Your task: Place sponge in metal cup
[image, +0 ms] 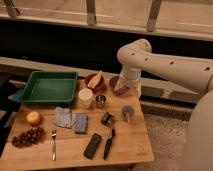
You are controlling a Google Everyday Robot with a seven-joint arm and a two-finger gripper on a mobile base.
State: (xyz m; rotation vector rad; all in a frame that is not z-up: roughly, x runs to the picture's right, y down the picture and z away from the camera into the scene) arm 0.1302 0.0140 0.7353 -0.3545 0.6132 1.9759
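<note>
The blue sponge (81, 123) lies flat on the wooden table (130, 147), left of centre, next to a grey-blue cloth (62, 118). The small metal cup (101, 100) stands upright behind and to the right of it, beside a white cup (85, 97). My white arm comes in from the right and bends down at the back of the table. My gripper (122, 88) hangs over a purple bowl (118, 86), to the right of and behind the metal cup and well away from the sponge. I see nothing held in it.
A green tray (49, 87) sits at the back left and a brown bowl (94, 80) holding a pale object at the back. A grey bowl (128, 113), black brush (108, 140), remote (92, 146), fork (53, 145), grapes (27, 136) and an orange fruit (34, 118) lie around.
</note>
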